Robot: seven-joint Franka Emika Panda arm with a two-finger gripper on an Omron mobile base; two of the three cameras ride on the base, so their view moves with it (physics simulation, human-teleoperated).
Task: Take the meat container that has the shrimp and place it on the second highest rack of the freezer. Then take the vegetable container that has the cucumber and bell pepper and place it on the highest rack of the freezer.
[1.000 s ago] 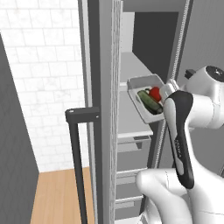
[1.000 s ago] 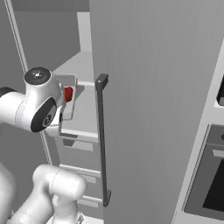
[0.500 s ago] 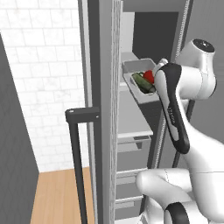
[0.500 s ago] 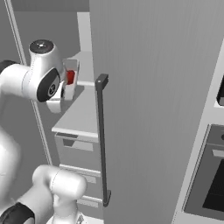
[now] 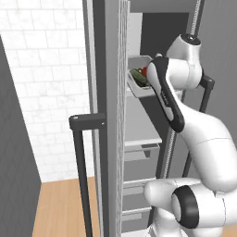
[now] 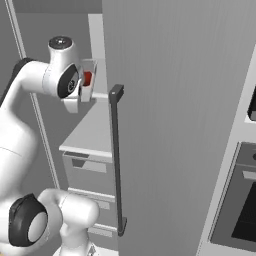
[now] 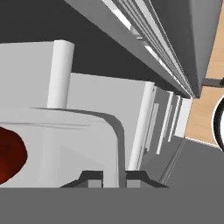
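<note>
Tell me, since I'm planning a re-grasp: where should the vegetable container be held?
On its thin side wall, from above: the end effector pinches the vegetable container there already, and the open top leaves the rim exposed beside the bell pepper.

vegetable container (image 5: pixel 139 85): pale bin, tilted, raised inside the freezer (image 5: pixel 111 115), its rim pinched in the hand (image 7: pixel 110 177)
cucumber (image 5: pixel 137 76): dark green; lying in the bin
bell pepper (image 6: pixel 87 78): red; beside the cucumber

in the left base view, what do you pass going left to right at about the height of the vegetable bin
white brick wall → freezer door edge → cucumber → red bell pepper → robot arm
</note>
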